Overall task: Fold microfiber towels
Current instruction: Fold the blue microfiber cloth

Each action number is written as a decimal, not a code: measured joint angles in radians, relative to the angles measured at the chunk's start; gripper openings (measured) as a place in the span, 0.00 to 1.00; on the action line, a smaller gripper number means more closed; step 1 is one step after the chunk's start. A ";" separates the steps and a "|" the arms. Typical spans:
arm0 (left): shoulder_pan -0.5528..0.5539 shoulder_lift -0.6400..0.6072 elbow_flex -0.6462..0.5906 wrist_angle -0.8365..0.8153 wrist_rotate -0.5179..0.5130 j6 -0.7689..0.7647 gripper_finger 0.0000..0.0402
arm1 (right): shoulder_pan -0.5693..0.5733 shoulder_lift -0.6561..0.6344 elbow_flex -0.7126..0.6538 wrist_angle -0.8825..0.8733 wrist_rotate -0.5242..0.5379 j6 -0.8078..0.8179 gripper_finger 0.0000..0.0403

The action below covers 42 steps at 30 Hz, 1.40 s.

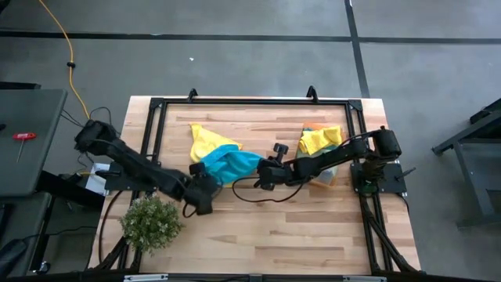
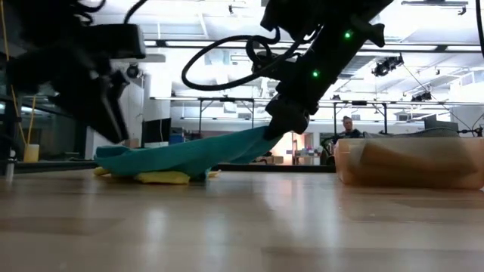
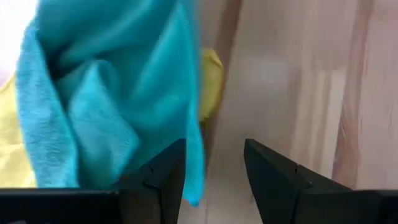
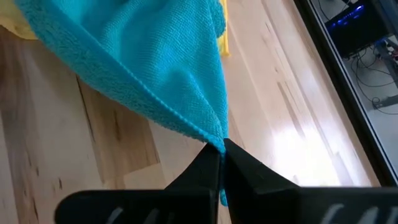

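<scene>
A teal microfiber towel lies bunched mid-table, partly on a yellow towel spread flat on the wood. My right gripper is shut on the teal towel's right end. At the towel's near-left end, my left gripper is part open, with the towel's edge and bare wood showing between its fingers. The towel's edge hangs right beside one finger. In the low view the teal towel slopes up from the pile to my right gripper. My right gripper pinches a corner of the teal towel between its two fingertips, coming slanting down from the table's right side. That corner is lifted off the table and the cloth runs taut from it down to the bunched rest on the yellow towel. My left gripper may touch the towel's edge with one finger; I cannot tell.
An orange translucent bin holding a yellow cloth and others stands at the table's right. A small bushy plant sits at the near left, close to my left arm. Black rails frame the table; bare wood lies toward the near edge.
</scene>
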 joint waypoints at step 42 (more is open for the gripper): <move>0.106 0.195 0.388 -0.526 -0.286 -0.039 0.00 | -0.040 0.000 0.000 0.108 -0.113 -0.003 0.00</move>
